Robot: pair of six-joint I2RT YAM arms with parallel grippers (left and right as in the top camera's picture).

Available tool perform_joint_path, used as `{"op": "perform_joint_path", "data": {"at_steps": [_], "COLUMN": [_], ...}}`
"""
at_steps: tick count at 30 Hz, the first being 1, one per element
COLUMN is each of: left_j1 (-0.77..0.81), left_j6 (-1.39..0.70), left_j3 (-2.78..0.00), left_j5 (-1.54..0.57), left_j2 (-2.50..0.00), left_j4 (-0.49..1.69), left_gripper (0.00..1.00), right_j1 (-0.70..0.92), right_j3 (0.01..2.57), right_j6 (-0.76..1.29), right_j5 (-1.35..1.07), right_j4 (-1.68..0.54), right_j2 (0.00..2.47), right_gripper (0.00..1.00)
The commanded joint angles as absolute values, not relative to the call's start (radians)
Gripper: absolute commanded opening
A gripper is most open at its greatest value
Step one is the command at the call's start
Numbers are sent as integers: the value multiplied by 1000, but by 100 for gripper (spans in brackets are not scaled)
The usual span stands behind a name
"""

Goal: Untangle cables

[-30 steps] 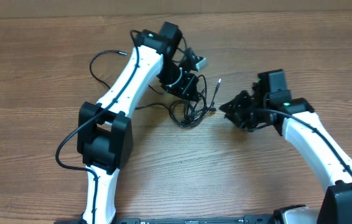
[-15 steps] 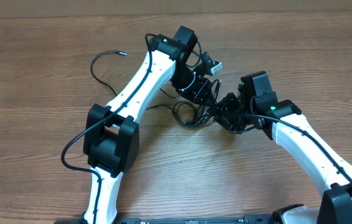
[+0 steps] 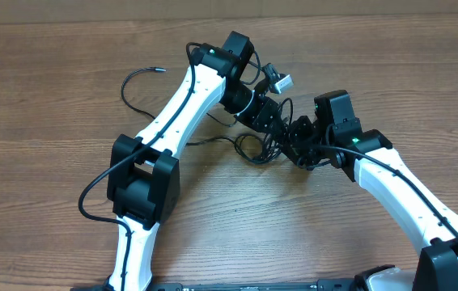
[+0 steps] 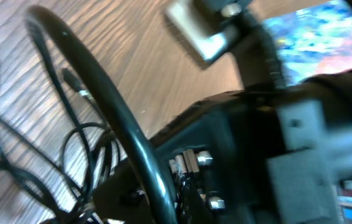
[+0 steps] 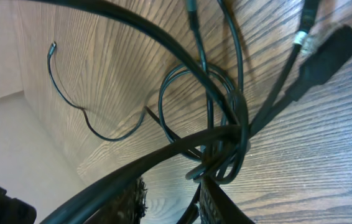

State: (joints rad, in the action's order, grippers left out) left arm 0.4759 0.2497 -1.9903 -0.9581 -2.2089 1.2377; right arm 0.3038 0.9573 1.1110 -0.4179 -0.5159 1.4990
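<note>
The cables [image 3: 255,149] lie as a knot of thin black cords at mid-table. One long strand [image 3: 128,85] loops off to the left. My left gripper [image 3: 271,121] sits over the knot's upper right, shut on the cords, and its own pale camera sticks out beside it. My right gripper [image 3: 298,144] presses in from the right, almost touching the left one. In the right wrist view its fingers [image 5: 216,202] stand apart with black cord between them. The knot [image 5: 226,149] bunches at their tips. A black plug [image 5: 325,53] lies at the upper right.
The left arm [image 3: 176,105] slants across the table's left half, its thick black wire [image 3: 91,190] bowing out to the left. The right arm [image 3: 399,186] comes in from the lower right. A pale wall edge [image 5: 2,143] shows beyond the table.
My left gripper has shifted right with the cords, dragging the knot along. My right gripper has moved left and up, right up against the knot and the left gripper.
</note>
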Motion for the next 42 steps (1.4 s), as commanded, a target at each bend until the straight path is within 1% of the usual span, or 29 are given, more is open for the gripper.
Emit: {"op": "perform_joint_path", "data": {"at_steps": [1, 6, 14, 22, 28, 29, 30, 34, 36, 37, 38, 42], "left_j1": [480, 480, 460, 457, 457, 457, 457, 457, 457, 457, 457, 457], "left_j6": [300, 300, 311, 311, 316, 316, 316, 316, 317, 319, 319, 318], "left_j3": [-2012, -2012, -2012, -2012, -2012, -2012, -2012, -2012, -2012, -2012, -2012, -2012], "left_j5": [-1120, -1129, -1206, -1223, -1250, -1250, -1250, -1248, -1245, -1245, -1235, -1119], "left_j2": [-2203, -2203, -2203, -2203, -2203, -2203, -2203, -2203, -2203, -2203, -2203, -2203], "left_j4": [1233, 1226, 1225, 1225, 1226, 1226, 1226, 1233, 1237, 1241, 1245, 1275], "left_gripper": [4, 4, 4, 4, 4, 4, 4, 4, 4, 4, 4, 4], "right_j1": [311, 310, 310, 310, 310, 310, 310, 310, 310, 310, 310, 310], "right_j3": [973, 973, 973, 973, 973, 973, 973, 972, 972, 972, 972, 972], "right_j6": [1131, 1156, 1156, 1156, 1156, 1156, 1156, 1170, 1184, 1187, 1196, 1205], "right_j5": [-394, -393, -393, -390, -320, -304, -284, -212, -201, -202, -202, -203], "right_j4": [-503, -510, -511, -522, -553, -556, -559, -559, -558, -554, -554, -556], "right_j2": [1504, 1504, 1504, 1504, 1504, 1504, 1504, 1504, 1504, 1504, 1504, 1504], "right_gripper": [28, 28, 28, 28, 27, 27, 23, 16, 11, 5, 4, 4]}}
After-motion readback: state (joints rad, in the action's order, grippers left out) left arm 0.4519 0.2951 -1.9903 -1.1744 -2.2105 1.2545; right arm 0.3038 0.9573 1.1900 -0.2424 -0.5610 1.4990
